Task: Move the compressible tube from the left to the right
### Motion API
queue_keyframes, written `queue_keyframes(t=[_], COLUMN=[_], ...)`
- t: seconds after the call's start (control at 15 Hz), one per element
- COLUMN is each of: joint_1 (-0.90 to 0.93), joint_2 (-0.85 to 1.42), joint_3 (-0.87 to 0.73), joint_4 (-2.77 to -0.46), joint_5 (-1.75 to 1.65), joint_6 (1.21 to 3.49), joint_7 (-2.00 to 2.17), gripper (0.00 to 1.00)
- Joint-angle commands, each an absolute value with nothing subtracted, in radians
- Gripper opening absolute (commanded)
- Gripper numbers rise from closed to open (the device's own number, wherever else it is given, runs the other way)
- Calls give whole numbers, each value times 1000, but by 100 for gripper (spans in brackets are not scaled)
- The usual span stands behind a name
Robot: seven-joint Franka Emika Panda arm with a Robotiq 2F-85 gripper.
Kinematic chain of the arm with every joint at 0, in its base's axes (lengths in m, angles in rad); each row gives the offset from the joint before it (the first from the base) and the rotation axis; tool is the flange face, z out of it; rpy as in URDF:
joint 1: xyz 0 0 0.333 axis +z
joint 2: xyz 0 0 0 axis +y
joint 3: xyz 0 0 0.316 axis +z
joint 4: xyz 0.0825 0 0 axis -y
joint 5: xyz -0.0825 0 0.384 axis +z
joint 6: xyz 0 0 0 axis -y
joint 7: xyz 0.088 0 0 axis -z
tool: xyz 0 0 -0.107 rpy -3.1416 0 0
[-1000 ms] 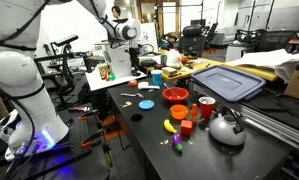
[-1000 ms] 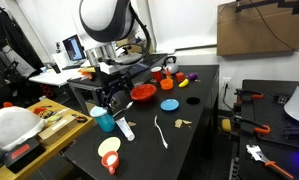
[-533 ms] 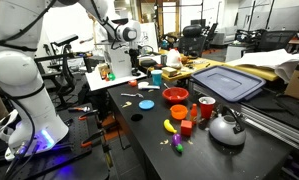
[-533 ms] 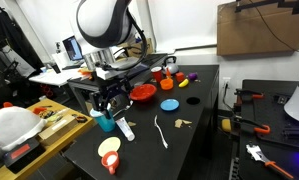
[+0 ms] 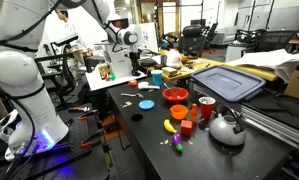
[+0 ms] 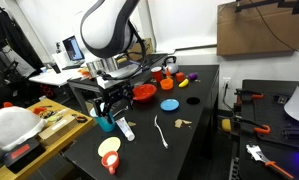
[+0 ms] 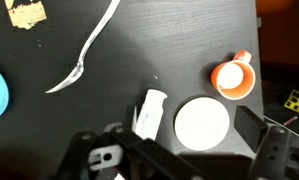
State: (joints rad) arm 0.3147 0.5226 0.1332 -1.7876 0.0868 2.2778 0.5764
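Note:
The compressible tube [image 7: 149, 112] is a slim white soft tube lying flat on the black table, just below the middle of the wrist view. In an exterior view it lies near the table's front corner [image 6: 126, 128], beside a blue cup [image 6: 105, 122]. My gripper [image 6: 114, 103] hangs just above the tube with its fingers spread. In the wrist view the gripper [image 7: 179, 145] is open and empty, with the dark fingers on either side of the tube and a white disc [image 7: 202, 122]. I can just make out the tube in the remaining exterior view, where the gripper [image 5: 122, 62] is at the table's far end.
An orange cup [image 7: 232, 77] stands next to the white disc. A white spoon [image 6: 161, 133], a blue disc [image 6: 169, 104] and a red bowl [image 5: 175, 95] lie further along. A silver kettle [image 5: 227, 127] and a yellow toy [image 5: 170, 126] are at the other end.
The arm has shifted slightly and the gripper has come a little lower over the tube. The tube and the other objects have not moved.

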Motion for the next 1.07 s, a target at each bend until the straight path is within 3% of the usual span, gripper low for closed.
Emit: queue_keyframes(t=[0.0, 1.0], joint_1=[333, 349], joint_2=[564, 729], joint_3=[114, 65], joint_4=[-1759, -1662], joint_5=[101, 93], joint_6=[2293, 2331], joint_7=[618, 642], gripper=[100, 100])
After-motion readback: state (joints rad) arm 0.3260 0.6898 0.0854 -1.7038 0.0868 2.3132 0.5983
